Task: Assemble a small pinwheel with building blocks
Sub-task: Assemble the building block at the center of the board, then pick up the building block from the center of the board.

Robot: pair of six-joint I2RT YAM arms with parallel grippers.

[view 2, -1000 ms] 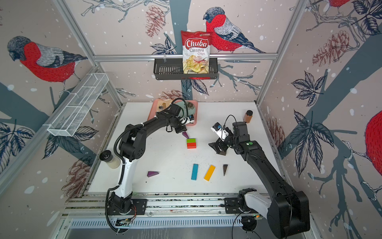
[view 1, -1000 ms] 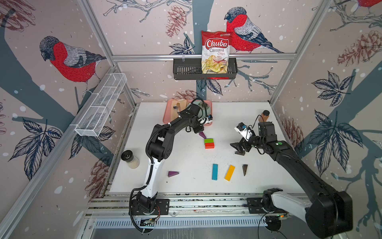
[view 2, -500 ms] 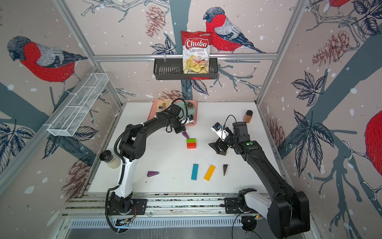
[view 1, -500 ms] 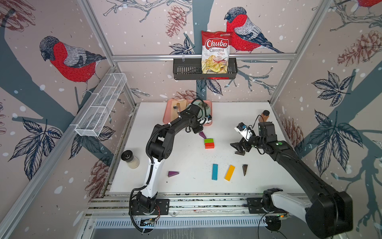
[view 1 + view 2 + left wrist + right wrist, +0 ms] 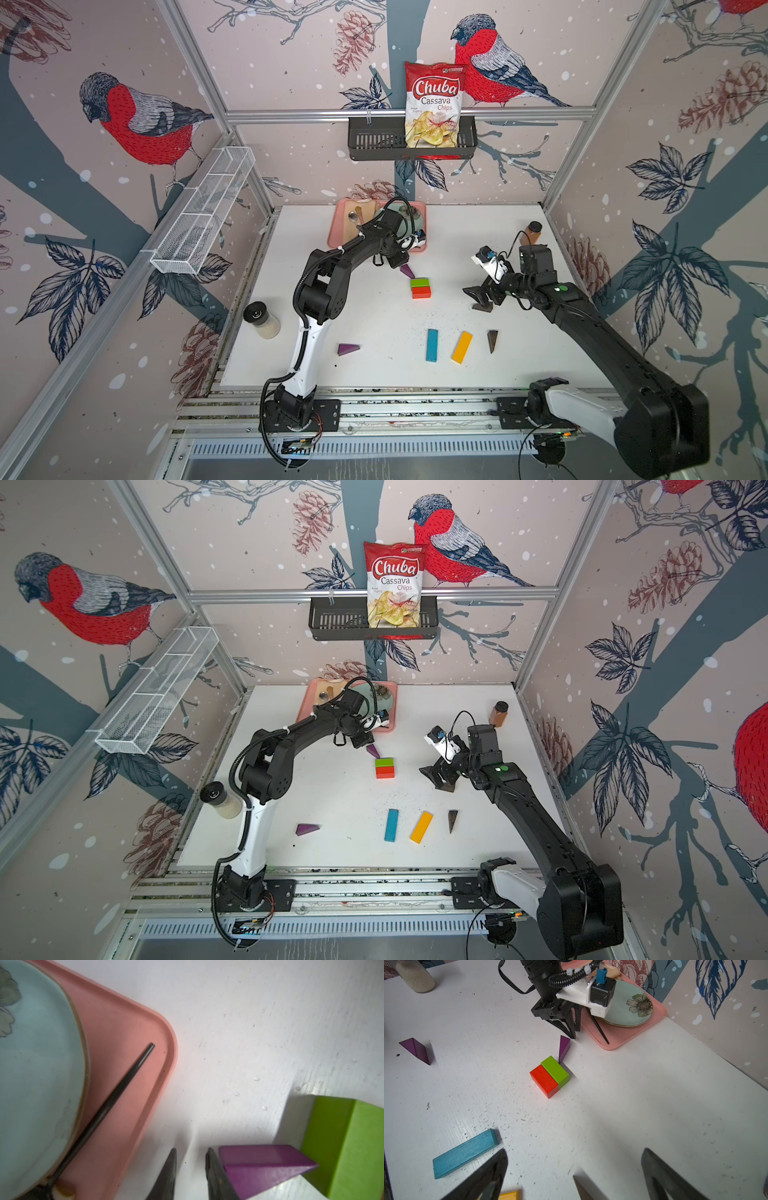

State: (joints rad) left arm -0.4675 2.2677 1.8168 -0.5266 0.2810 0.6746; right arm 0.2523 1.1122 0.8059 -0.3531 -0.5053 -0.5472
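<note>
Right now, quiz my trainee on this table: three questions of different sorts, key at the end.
1. True or false: the left gripper grips the purple wedge beside it.
2. Which block lies nearest that wedge? A red, B green, C yellow.
3. Which gripper stands wider open?
Key: 1 false, it is part open beside the wedge; 2 B, the green brick; 3 the right gripper.

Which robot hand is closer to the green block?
Left. The left gripper is just beyond the green block, beside a purple wedge. The right gripper stands farther off, by a brown wedge.
</note>
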